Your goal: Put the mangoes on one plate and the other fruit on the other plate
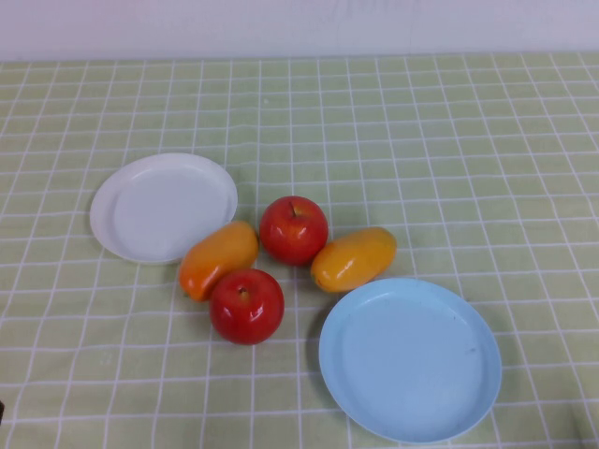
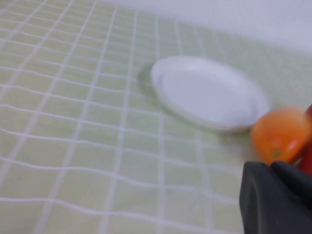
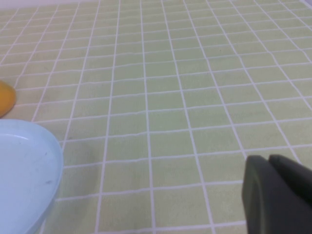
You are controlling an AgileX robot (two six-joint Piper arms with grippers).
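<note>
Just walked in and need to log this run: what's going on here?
Nothing is sorted yet. Both mangoes and both apples lie on the checked cloth between the empty white plate and the empty blue plate. The left gripper and right gripper are raised above the table at the near edge, holding nothing.

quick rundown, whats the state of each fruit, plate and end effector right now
white plate: empty
light blue plate: empty
left mango: on cloth, touching near apple
right mango: on cloth
far apple: on cloth
near apple: on cloth
left end effector: near white plate
right end effector: beside blue plate
</note>
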